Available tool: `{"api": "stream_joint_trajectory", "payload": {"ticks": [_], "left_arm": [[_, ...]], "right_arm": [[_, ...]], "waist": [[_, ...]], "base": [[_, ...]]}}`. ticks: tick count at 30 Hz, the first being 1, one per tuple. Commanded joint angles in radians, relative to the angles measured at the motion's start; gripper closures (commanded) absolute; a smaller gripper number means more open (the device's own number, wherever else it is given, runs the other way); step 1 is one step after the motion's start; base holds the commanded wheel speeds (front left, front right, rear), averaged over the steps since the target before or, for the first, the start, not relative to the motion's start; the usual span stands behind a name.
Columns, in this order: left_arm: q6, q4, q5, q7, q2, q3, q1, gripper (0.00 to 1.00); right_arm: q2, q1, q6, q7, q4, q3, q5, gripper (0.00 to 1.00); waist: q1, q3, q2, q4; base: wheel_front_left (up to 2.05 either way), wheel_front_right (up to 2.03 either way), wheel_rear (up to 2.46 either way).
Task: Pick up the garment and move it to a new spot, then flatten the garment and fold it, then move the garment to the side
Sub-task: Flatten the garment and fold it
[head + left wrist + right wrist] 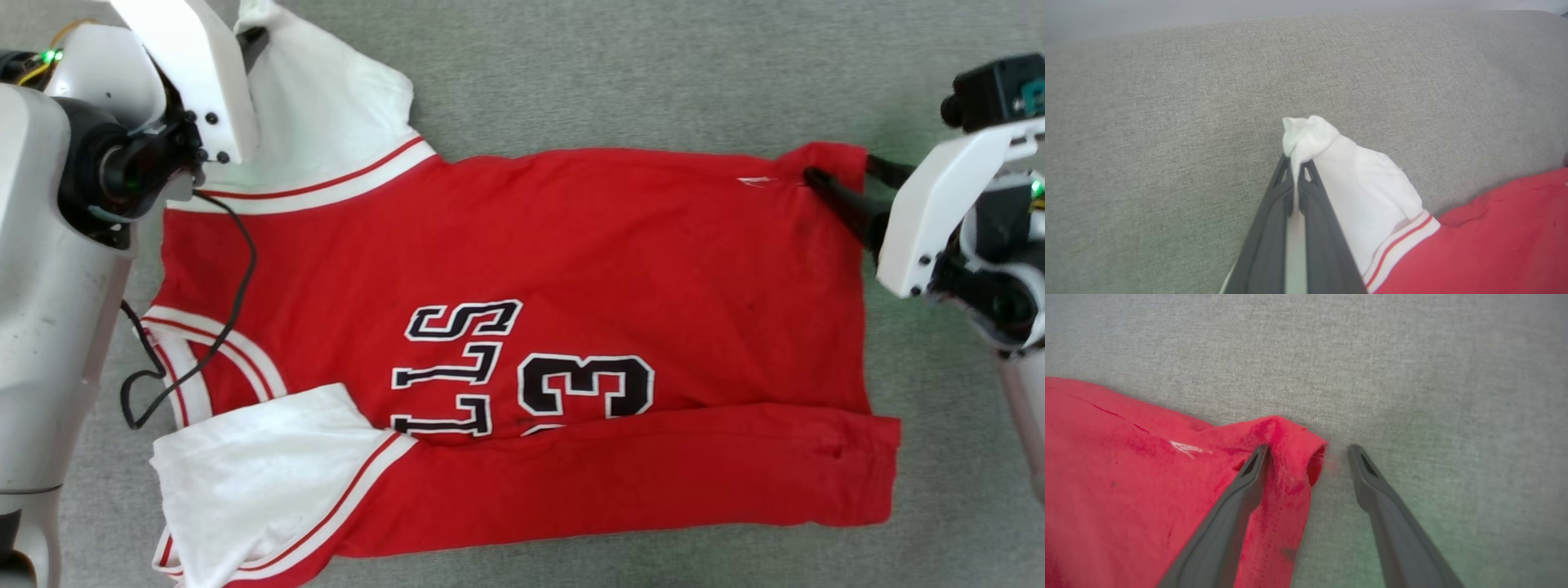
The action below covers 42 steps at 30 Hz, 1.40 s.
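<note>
So the garment [612, 269] is spread out sideways across the middle of the grey cloth-covered worktop [653, 73], collar toward the robot's left and hem toward its right, printed side up. The long side nearest the robot is folded up over the front, which is why the print is cut off along its lower part.

The left gripper [1299, 171] is clamped tight on the tip of the far white sleeve [1367, 192], with a little wad of cloth poking out past the fingertips. That sleeve sits well short of the worktop's far edge. The right gripper [1308, 451] is spread wide and grasping nothing: one finger rests on the far hem corner [1290, 445], the other on bare worktop just beside it, so the corner sits between them.

My guess is it's taking the two far corners so it can bring the far long side over toward the near one. One end is pinched, the other is lined up but not yet closed.

For writing, I can read black white-outlined letters [457, 367] "LLS", turned sideways, and a number [584, 385] "3", with another character mostly hidden under the fold. There's a small white mark [755, 181] near the hem, too small to read. I can't see any brand.
</note>
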Motion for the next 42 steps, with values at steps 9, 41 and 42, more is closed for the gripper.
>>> {"api": "stream_joint_trajectory", "payload": {"ticks": [9, 41, 42], "left_arm": [[-0.022, 0.010, -0.031, -0.085, -0.017, 0.023, 0.064, 1.00], [0.138, -0.177, -0.152, -0.405, -0.084, 0.093, 0.965, 0.00], [0.137, -0.168, -0.149, -0.428, -0.095, 0.094, 0.963, 0.00]], "right_arm": [[-0.027, -0.064, 0.000, 0.120, 0.103, 0.079, 0.002, 1.00], [0.032, 0.501, 0.000, -0.240, 0.017, -0.027, -0.013, 0.00], [0.036, 0.513, 0.000, -0.267, 0.025, -0.033, -0.020, 0.00]], "waist": [[-0.0001, -0.033, 0.0000, 0.042], [-0.0001, -0.363, 0.0000, 0.068], [-0.0001, -0.367, 0.0000, 0.066]], "base": [[0.00, 0.00, 0.00], [0.00, 0.00, 0.00], [0.00, 0.00, 0.00]]}}
